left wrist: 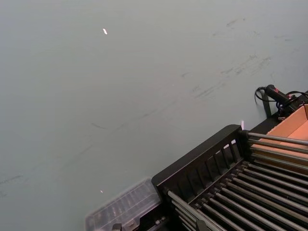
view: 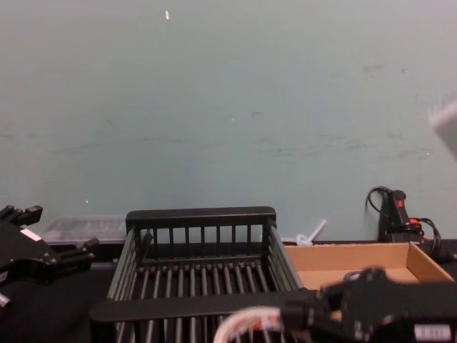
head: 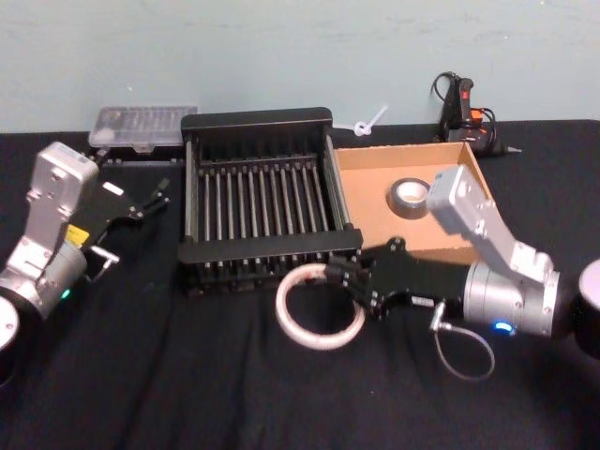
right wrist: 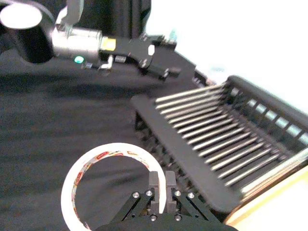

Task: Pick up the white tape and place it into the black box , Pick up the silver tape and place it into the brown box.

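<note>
right hand [right wrist: 161, 185] pinching white tape [right wrist: 96, 163] rim | whitish ring, red print

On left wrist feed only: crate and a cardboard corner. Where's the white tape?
Observer: White tape sits just before the black box's front rim.
Operator: Held?
Observer: Looks so. The right gripper is shut on its band. The left gripper is open, left of the black box.
Operator: And the other roll?
Observer: Silver tape lies inside the brown box.
</note>
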